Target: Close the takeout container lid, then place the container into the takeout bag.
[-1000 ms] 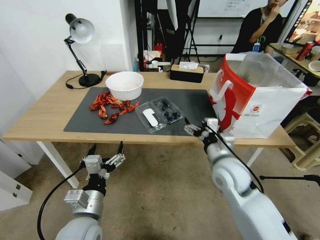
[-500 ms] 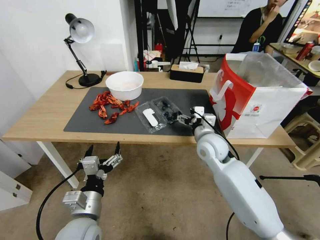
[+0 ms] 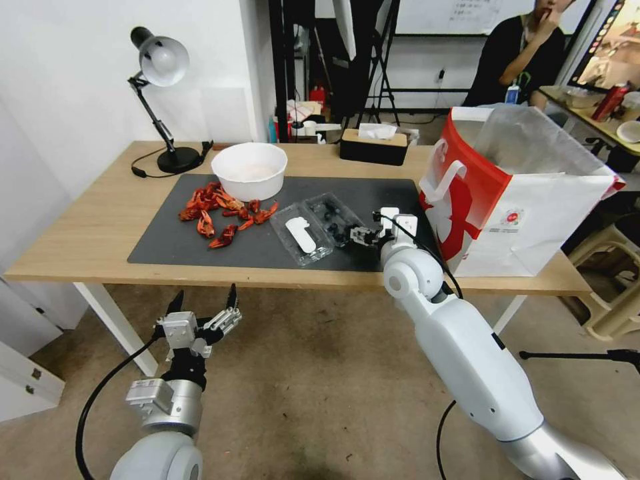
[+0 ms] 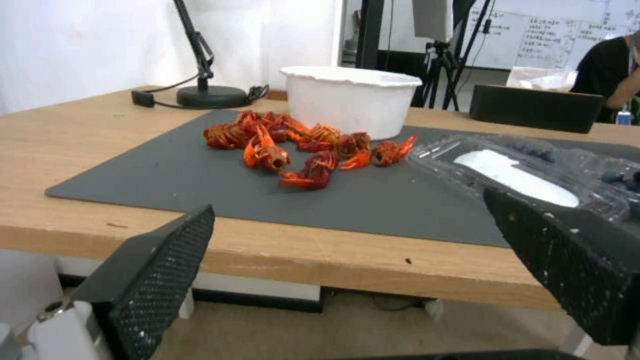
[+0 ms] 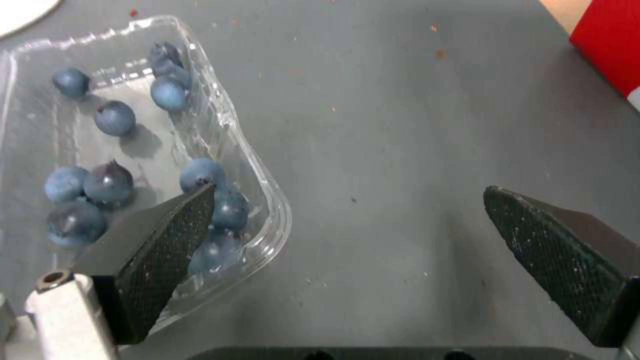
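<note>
While lid [image 3: 301,233] lies flat open beside berry tray, takeout container [image 3: 320,225] sits mid-mat on table [image 3: 80,227], unclosed. Right gripper [image 3: 358,235] spread wide over tray's edge, holding nothing. Left gripper [image 3: 203,310] wide, parked below front edge. Takeout bag [image 3: 517,200] at right end, unfilled; both steps outstanding.

Your right arm reaches forward and up from the lower right, elbow bent, its white forearm rising to the wrist. The right gripper [image 3: 359,235] points away from you and slightly left, fingers spread wide; in the right wrist view the two dark textured pads [image 5: 175,225] stand well apart with nothing between them. Your left arm sits low at the lower left, wrist level, a black cable looping off it. The left gripper [image 3: 203,303] points forward, its fingers [image 4: 163,272] likewise splayed and empty.
</note>
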### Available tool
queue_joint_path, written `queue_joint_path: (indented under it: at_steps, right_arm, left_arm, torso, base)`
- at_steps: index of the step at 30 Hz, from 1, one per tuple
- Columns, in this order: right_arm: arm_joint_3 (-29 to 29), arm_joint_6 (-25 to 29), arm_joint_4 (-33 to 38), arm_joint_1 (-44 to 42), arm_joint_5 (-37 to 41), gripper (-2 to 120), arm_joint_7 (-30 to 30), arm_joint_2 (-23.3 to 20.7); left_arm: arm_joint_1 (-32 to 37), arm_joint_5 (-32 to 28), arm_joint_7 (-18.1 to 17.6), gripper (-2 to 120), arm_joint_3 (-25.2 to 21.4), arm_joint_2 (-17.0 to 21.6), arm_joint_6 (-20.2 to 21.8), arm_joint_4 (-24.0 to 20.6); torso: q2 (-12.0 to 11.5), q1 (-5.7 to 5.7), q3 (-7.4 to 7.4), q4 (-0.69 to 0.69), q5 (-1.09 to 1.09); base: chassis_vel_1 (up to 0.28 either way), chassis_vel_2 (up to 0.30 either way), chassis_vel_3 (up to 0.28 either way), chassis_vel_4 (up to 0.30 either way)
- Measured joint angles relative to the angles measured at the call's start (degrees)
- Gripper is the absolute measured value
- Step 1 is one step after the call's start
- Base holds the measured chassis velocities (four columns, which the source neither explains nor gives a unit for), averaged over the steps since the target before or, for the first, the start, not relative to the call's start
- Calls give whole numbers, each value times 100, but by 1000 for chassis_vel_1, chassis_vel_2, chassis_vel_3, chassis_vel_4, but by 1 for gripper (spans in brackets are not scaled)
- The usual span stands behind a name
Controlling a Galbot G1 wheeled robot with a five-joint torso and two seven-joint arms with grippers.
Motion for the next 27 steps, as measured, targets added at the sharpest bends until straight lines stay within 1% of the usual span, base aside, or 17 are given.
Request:
queue_joint_path:
  at_steps: [5, 13, 27]
  right_arm:
    - [43, -118, 12, -12, 43, 100, 31, -11]
    - [97, -310, 249, -143, 144, 100, 132, -30]
    - [147, -326, 639, -447, 235, 100, 167, -142]
  left_arm:
    - [-17, 0, -3, 100, 10, -2, -7, 36]
    - [-43, 0, -10, 100, 21, -4, -24, 65]
    - [-34, -1, -37, 100, 34, -14, -65, 64]
  torso:
    - [0, 0, 0, 0, 0]
    - [1, 0, 0, 0, 0]
    - [1, -1, 0, 0, 0]
  base:
    - [0, 0, 0, 0]
    - [0, 0, 0, 0]
    - [0, 0, 0, 0]
